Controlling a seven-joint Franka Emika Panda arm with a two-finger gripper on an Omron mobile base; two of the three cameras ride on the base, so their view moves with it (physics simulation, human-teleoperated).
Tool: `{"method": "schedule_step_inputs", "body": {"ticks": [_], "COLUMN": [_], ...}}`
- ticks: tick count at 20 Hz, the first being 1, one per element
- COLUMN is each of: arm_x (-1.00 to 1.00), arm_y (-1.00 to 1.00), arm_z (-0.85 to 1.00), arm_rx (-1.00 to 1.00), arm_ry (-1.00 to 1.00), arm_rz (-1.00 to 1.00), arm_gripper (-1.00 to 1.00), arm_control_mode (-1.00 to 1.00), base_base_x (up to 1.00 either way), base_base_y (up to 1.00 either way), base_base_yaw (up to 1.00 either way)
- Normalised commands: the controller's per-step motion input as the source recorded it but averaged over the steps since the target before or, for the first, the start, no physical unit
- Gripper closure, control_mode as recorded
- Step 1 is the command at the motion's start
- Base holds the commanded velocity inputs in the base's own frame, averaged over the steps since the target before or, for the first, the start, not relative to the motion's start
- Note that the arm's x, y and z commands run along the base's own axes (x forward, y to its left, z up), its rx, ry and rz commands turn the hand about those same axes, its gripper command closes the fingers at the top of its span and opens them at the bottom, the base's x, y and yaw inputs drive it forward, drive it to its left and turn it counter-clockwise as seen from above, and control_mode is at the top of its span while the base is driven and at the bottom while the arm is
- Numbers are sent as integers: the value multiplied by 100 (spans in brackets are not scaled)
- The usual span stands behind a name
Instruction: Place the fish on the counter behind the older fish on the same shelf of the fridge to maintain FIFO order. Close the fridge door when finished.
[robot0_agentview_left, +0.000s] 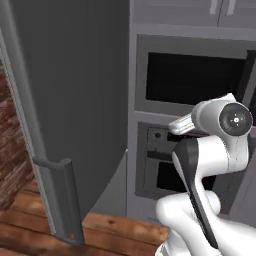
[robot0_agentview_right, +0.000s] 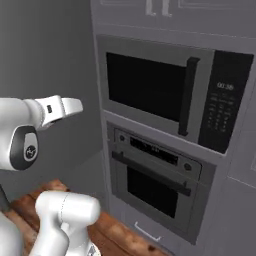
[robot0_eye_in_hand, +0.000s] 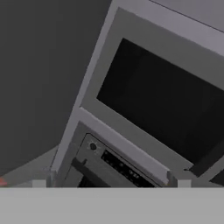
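The fridge door is a tall grey panel swung out at the left, with a bar handle low on its edge. The same grey surface fills the left of the right base view and of the hand view. My gripper is open with nothing between its fingertips, which stand far apart. It points at the oven-and-microwave column. The hand hangs in mid-air between the grey panel and that column, and it juts left from the wrist. The fish, the older fish, the counter and the shelf are out of view.
A grey column holds a microwave above an oven with a bar handle, right of the door. Upper cabinets sit above it. Brown wood floor runs below, and a brick wall stands at the far left.
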Motion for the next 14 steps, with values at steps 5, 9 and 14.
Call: {"method": "schedule_step_inputs", "body": {"ticks": [5, 9, 14], "arm_x": [0, 0, 0], "arm_y": [0, 0, 0], "arm_z": [0, 0, 0], "arm_rx": [0, 0, 0], "arm_ry": [0, 0, 0], "arm_rz": [0, 0, 0], "arm_gripper": [-100, -100, -100], "arm_control_mode": [100, 100, 100], "base_base_x": [52, 43, 27], "base_base_y": [-20, -68, -23], "base_base_yaw": [60, 42, 31]}}
